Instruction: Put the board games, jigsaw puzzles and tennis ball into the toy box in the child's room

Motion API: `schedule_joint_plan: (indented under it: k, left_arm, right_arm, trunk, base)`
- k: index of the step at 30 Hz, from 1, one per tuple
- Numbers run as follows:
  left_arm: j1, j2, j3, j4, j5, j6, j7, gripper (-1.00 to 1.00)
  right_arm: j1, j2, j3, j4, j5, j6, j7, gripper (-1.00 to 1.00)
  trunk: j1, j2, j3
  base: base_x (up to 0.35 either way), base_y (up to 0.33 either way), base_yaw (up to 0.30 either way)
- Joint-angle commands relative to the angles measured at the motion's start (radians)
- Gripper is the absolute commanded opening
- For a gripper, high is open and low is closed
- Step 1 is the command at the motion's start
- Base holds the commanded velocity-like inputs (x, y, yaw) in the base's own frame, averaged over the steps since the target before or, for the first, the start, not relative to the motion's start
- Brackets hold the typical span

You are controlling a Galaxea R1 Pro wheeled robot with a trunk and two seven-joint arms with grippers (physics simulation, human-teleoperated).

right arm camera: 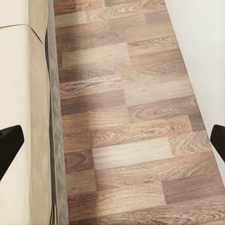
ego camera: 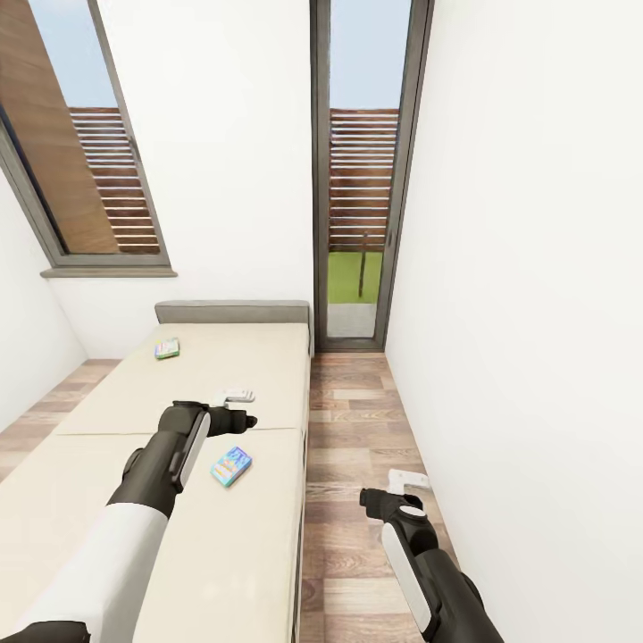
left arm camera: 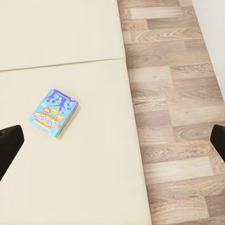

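Two board games lie flat on the beige bed [ego camera: 134, 402]. A pale blue one [ego camera: 231, 465] [left arm camera: 53, 111] rests near the bed's right edge, and a greenish one [ego camera: 167, 348] sits close to the grey headboard [ego camera: 232, 312]. My left gripper [ego camera: 237, 396] [left arm camera: 112, 145] hangs open above the mattress, a little beyond the blue game and apart from it. My right gripper [ego camera: 406, 480] [right arm camera: 112, 143] is open over the wooden floor to the right of the bed, holding nothing. The table, toy box, jigsaw puzzles and tennis ball are out of view.
A strip of wooden floor [ego camera: 357, 429] runs between the bed and the white wall [ego camera: 536, 313] on the right. A tall glass door [ego camera: 362, 179] stands behind the bed's far right corner, and a window [ego camera: 80, 161] is at the left.
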Motion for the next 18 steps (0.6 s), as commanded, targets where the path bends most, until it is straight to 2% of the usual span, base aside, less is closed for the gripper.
schedule_joint_plan:
  k: [1, 18]
  left_arm:
    - [-0.001, -0.001, 0.002, -0.001, -0.010, 0.004, -0.008, 1.00]
    - [-0.001, 0.001, 0.008, 0.012, -0.013, 0.001, -0.006, 1.00]
  right_arm:
    - [-0.001, 0.000, 0.002, -0.002, -0.010, 0.002, -0.009, 1.00]
    - [-0.001, 0.000, 0.005, -0.009, -0.009, 0.008, -0.015, 1.00]
  trunk:
    - [0.001, -0.002, -0.002]
    - [0.001, -0.002, -0.006]
  base:
    - [0.000, 0.000, 0.000]
    - [0.000, 0.000, 0.000]
